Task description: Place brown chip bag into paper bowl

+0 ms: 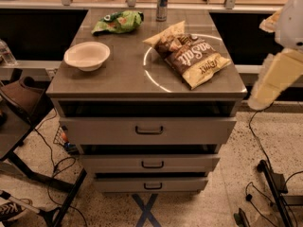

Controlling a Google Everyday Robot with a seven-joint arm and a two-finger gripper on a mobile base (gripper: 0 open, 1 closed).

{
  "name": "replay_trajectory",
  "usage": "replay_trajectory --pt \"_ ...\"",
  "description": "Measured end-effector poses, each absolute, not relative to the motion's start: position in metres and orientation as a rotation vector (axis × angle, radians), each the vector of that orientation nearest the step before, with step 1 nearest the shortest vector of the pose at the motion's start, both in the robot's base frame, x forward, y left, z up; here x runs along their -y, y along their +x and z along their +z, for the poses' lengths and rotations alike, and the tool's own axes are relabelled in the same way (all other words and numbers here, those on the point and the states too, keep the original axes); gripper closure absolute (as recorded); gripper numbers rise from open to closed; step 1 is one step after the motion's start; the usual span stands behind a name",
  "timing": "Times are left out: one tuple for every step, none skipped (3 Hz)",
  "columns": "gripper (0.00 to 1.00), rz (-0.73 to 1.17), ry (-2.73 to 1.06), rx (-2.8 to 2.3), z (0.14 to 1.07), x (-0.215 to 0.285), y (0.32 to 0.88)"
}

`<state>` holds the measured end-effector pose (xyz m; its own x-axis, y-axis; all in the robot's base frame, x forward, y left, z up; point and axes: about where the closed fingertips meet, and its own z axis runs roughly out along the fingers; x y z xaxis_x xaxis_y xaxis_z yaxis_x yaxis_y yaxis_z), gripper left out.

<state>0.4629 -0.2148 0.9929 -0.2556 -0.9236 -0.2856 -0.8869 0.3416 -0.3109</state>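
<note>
The brown chip bag (189, 53) lies flat on the right half of the grey cabinet top (118, 77). It has a dark brown middle with white lettering and pale yellow ends. The paper bowl (87, 56) stands upright and empty on the left side of the top, well apart from the bag. A pale arm segment (277, 77) hangs at the right edge of the camera view, beside the cabinet and above its top. The gripper itself is in view.
A green bag (118, 21) lies at the back left of the top and a can (162, 3) stands at the back middle. The cabinet has three drawers (149, 129) with dark handles. A dark chair (21, 96) and cables stand at left, a stand base (272, 188) at lower right.
</note>
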Motion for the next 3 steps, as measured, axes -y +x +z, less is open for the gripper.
replay_trajectory --pt "0.00 0.020 -1.289 -2.260 0.979 0.227 0.524" --pt "0.00 0.098 -1.075 -2.306 0.971 0.232 0.563" --pt "0.00 0.116 -0.934 -2.288 0.956 0.219 0.617"
